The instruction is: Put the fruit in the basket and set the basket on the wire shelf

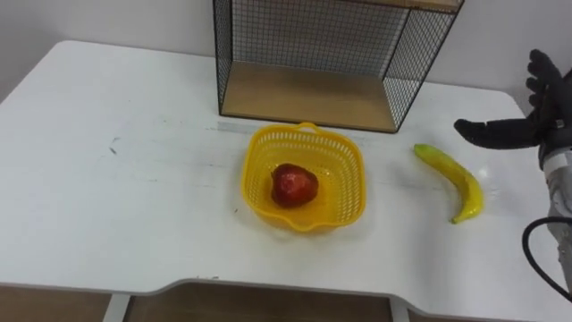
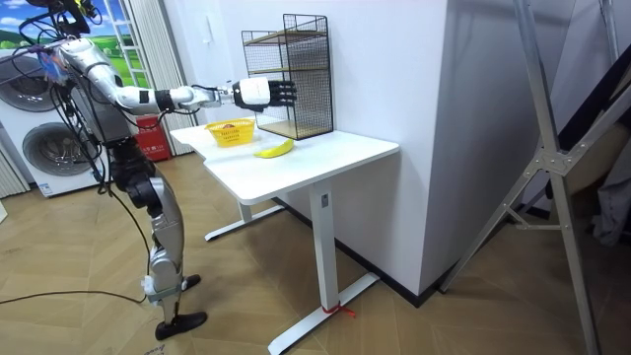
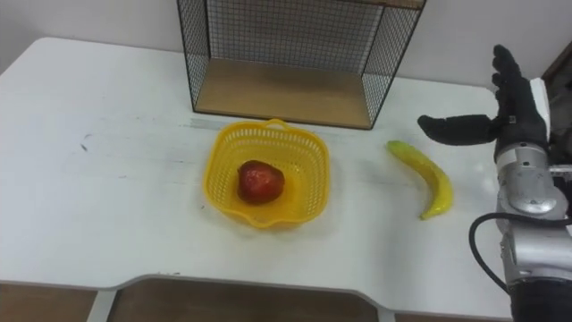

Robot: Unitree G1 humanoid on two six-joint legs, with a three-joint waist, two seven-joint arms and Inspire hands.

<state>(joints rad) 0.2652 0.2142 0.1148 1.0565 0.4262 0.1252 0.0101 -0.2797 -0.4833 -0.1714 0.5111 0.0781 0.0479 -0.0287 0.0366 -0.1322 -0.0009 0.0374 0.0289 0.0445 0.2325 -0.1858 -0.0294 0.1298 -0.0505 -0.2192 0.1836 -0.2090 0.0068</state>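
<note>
White table [image 1: 89,179] across frame; wire shelf [image 1: 308,94] top centre, at its far edge. Yellow basket [image 1: 304,132] mid-frame, red apple [image 1: 294,185] inside. Banana [image 1: 447,165] on table, right of basket. Right hand [image 1: 539,116] at right edge, above banana, fingers spread, empty.

found the wire shelf [image 1: 304,94] cropped above its lowest tier; lost part of the right hand [image 1: 536,130] past the right edge.

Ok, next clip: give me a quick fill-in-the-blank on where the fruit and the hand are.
1. The red ___ lies in the basket.
2. The banana lies on the ___, right of the basket.
3. The right hand is ___ and holds nothing.
Missing words: apple; table; open.
</note>
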